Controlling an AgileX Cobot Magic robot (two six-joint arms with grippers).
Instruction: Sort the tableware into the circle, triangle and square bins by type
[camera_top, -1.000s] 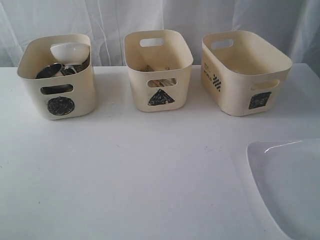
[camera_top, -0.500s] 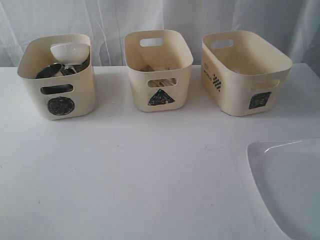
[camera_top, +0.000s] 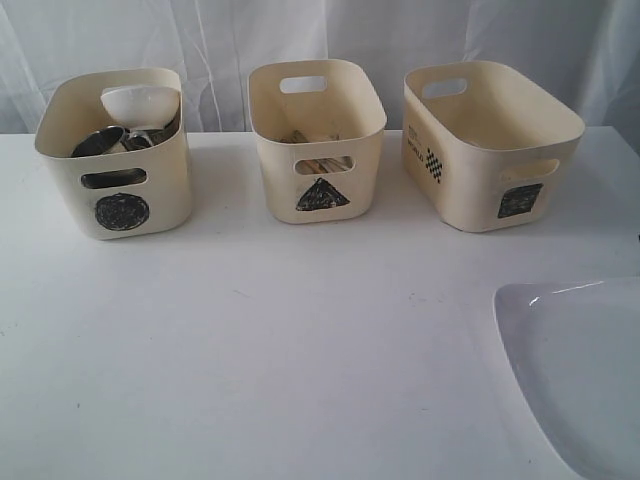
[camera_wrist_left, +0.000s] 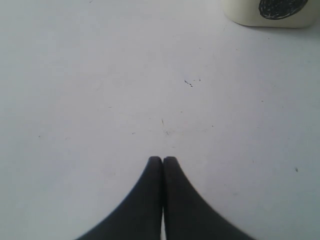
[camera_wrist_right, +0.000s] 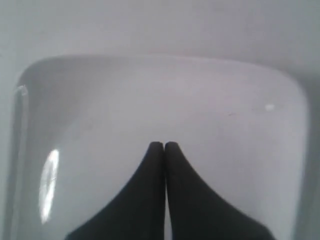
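Left pincer (camera_wrist_left: 163, 159): jaws pressed together, tips meeting, nothing between them. It is poised over bare white table (camera_wrist_left: 100, 75). The circle bin (camera_wrist_left: 270, 12) stands well beyond its tips and off to one side.

Right pincer (camera_wrist_right: 164, 145): jaws likewise pinched tight and holding nothing. The large white plate (camera_wrist_right: 100, 110) lies directly beneath it, with the tips over the plate's middle; they do not touch it.

Seen from the room, the plate (camera_top: 580, 370) sits at the near right edge of the table, well apart from the square bin (camera_top: 485, 140). The circle bin holds a tilted white bowl (camera_top: 138, 103) above steel vessels (camera_top: 97, 141). Wooden chopsticks (camera_top: 322, 165) show through the handle slot of the triangle bin (camera_top: 318, 110).
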